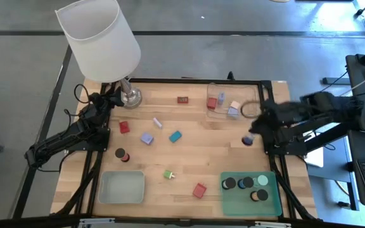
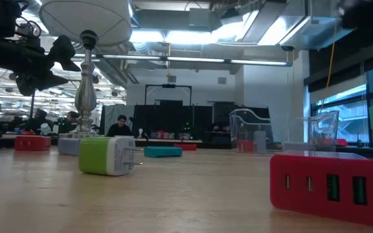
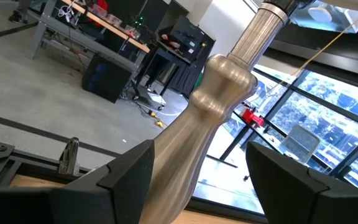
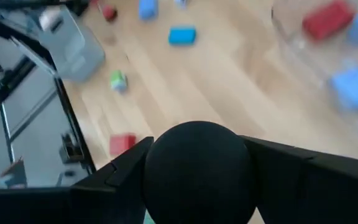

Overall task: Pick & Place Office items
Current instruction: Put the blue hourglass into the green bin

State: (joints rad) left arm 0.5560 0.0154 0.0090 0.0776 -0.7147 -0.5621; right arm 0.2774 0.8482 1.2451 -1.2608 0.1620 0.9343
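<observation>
My right gripper (image 1: 251, 135) hangs over the table's right side, between the clear tray (image 1: 215, 109) and the green tray (image 1: 233, 204), shut on a short dark cylinder (image 4: 197, 169) with a lilac top (image 1: 248, 140). Loose office items lie on the wood: red blocks (image 1: 124, 127) (image 1: 199, 190), a teal block (image 1: 175, 136), a lilac block (image 1: 147, 138), a green piece (image 1: 169, 174) and a dark cylinder (image 1: 121, 154). My left gripper (image 1: 115, 99) stands open at the far left, with the lamp's metal stem (image 3: 219, 93) just beyond its fingers. My right gripper pinches the dark cylinder's round wall (image 4: 160, 163) between its two fingers, one on each side. The fingers slant down from the table's right. The cylinder hangs clear of the table. My left gripper: I cannot tell whether its fingers (image 3: 129, 171) touch the lamp's stem.
The white-shaded lamp (image 1: 100, 38) stands at the far left corner. The clear tray holds red (image 1: 212, 102) and blue (image 1: 234, 111) pieces. In the green tray are several dark cylinders (image 1: 230, 183). A grey tray (image 1: 104, 197) sits at the near edge. Bare wood lies mid-table.
</observation>
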